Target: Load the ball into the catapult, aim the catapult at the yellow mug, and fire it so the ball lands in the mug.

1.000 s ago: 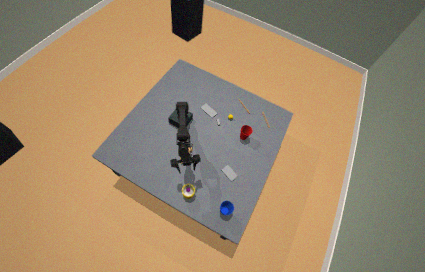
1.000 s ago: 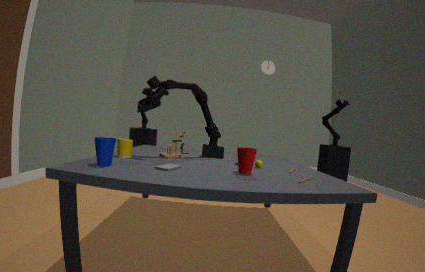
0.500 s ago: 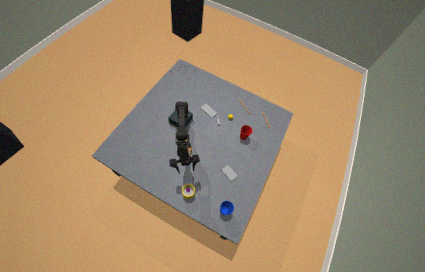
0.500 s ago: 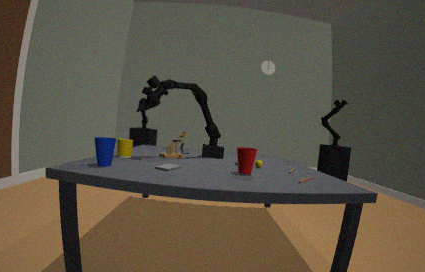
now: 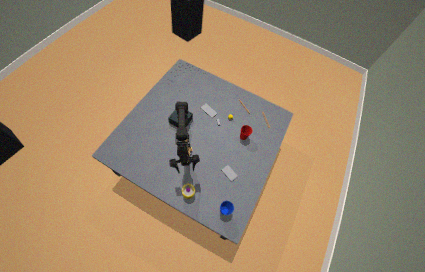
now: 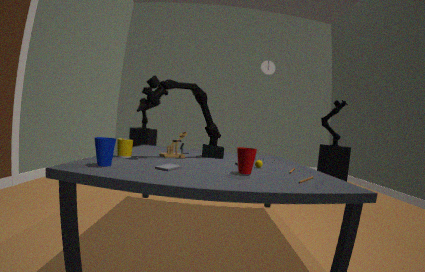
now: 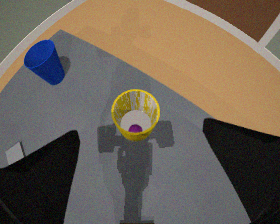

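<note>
The yellow mug [image 5: 189,196] [image 6: 125,148] [image 7: 122,105] stands upright near the table's edge. A small purple ball [image 5: 188,189] [image 7: 135,128] lies inside it, on the bottom. The wooden catapult [image 6: 172,155] stands on the table between the mug and the arm's base; in the top view the arm hides most of it, and it is out of the wrist view. My gripper [image 5: 186,170] [image 6: 140,108] [image 7: 143,131] is open and empty. It hangs high above the table, with its shadow around the mug.
A blue cup [image 5: 226,208] [image 6: 105,151] [image 7: 45,61] stands near a corner, a red cup [image 5: 245,132] [image 6: 246,161] at another side. A yellow ball [image 5: 230,117] [image 6: 259,164], pale flat blocks [image 5: 209,110] [image 5: 229,173] and two thin sticks [image 5: 244,106] [image 5: 266,120] lie on the table.
</note>
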You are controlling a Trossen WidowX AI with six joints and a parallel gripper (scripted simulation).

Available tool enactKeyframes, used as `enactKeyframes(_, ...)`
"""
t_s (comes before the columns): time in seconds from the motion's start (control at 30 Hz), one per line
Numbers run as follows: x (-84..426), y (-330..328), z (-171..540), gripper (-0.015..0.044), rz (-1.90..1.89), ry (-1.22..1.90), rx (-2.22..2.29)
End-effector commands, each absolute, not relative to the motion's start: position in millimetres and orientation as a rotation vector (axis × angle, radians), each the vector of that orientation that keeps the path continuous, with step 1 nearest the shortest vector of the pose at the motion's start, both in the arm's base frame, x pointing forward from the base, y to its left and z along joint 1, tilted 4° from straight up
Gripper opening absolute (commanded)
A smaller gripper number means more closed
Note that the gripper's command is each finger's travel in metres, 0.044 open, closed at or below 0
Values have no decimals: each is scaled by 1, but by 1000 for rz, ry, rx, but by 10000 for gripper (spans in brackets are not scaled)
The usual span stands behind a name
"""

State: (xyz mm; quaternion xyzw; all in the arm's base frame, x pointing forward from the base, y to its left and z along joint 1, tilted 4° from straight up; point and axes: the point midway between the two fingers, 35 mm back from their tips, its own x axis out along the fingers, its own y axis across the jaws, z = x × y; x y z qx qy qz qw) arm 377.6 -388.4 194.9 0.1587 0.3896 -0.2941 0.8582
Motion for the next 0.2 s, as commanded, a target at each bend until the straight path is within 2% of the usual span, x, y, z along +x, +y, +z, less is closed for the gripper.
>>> enactKeyframes(0.0,378,-388,195,440,-618,818,333)
enactKeyframes(0.17,378,-388,195,440,-618,818,333)
